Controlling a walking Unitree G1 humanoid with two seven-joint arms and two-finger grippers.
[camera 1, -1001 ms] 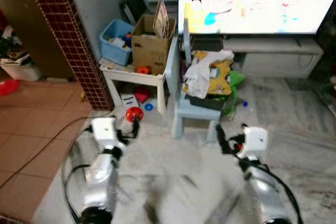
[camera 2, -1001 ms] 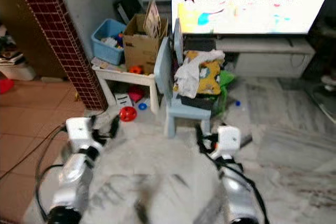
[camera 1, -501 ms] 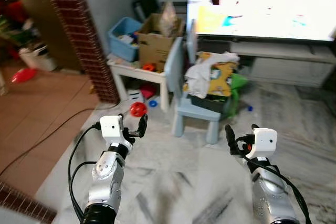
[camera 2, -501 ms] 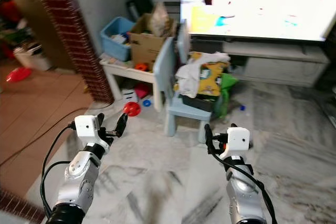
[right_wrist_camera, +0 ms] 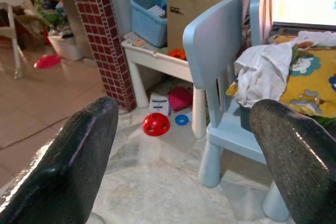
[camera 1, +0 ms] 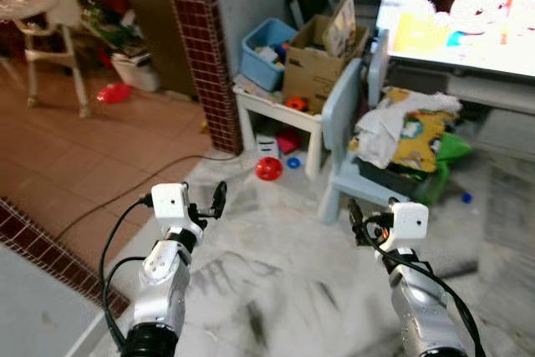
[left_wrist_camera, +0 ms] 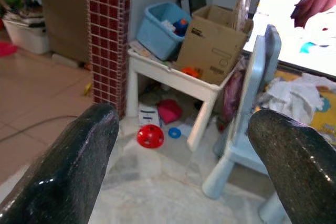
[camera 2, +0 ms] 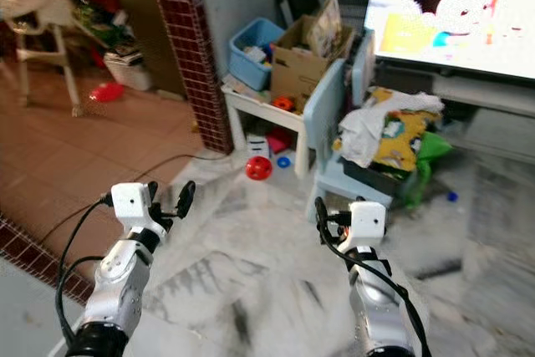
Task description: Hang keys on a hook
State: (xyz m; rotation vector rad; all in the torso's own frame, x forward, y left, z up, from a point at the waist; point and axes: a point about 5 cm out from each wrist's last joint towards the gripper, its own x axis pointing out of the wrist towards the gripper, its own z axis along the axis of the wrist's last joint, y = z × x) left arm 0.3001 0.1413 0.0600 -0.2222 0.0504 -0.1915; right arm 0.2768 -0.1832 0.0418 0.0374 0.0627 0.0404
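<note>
My left gripper is held out over the marble floor, open, with nothing between its fingers. My right gripper is at the same height to the right, also open and empty; one of its fingers frames the small chair. Both wrist views look between the spread fingers at a red-tiled pillar and a low white table.
A light blue child's chair piled with clothes stands ahead on the right, next to the white table with a cardboard box and blue bin. A red ball lies below. A cable crosses the floor; a high chair stands far left.
The whole picture has shifted right, so the camera has turned left; more of the tiled room and a high chair have come into view. Both grippers keep their open pose.
</note>
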